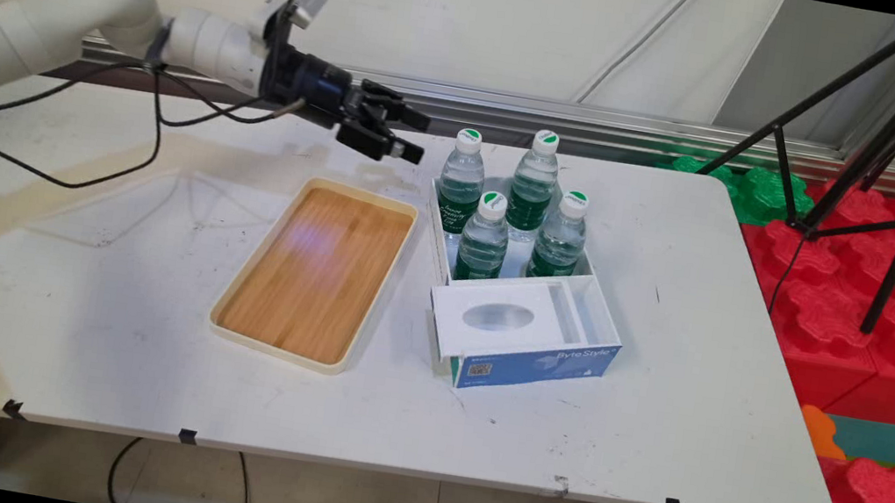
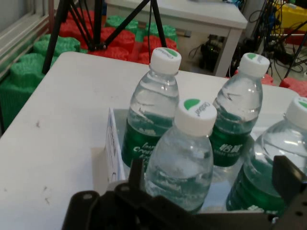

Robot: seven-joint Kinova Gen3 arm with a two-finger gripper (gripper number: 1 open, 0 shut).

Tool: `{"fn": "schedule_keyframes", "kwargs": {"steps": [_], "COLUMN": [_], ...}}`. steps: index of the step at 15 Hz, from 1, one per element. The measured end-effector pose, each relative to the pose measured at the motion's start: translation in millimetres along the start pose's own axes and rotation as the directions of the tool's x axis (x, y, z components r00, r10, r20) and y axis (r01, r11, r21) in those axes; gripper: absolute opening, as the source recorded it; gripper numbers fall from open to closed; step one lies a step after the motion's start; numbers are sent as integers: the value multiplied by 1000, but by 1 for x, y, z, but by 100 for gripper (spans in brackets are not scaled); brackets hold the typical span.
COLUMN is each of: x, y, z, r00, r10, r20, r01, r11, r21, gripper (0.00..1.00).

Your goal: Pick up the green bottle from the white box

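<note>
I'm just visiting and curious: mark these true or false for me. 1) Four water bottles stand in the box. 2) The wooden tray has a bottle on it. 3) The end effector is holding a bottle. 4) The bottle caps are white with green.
1) True: four water bottles stand in the white box.
2) False: the wooden tray has nothing on it.
3) False: the end effector hangs open beside the bottles, holding nothing.
4) True: the caps are white with green.

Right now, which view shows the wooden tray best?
The main view: the wooden tray lies whole on the table, left of the box of bottles. The hand view shows only bottles, no tray.
</note>
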Motion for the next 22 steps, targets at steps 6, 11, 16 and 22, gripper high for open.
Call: {"fn": "schedule_keyframes", "kwargs": {"steps": [6, 11, 16, 22], "x": [-3, -8, -13, -20], "y": [-6, -13, -23, -30], "z": [28, 48, 65, 73], "r00": [1000, 1000, 1000, 1000], "r10": [1, 4, 9, 13], "r20": [-6, -9, -9, -4], "r01": [-1, -4, -10, -13], "r11": [1000, 1000, 1000, 1000], "r21": [-11, -15, -10, -9], "gripper": [100, 100, 100, 100]}}
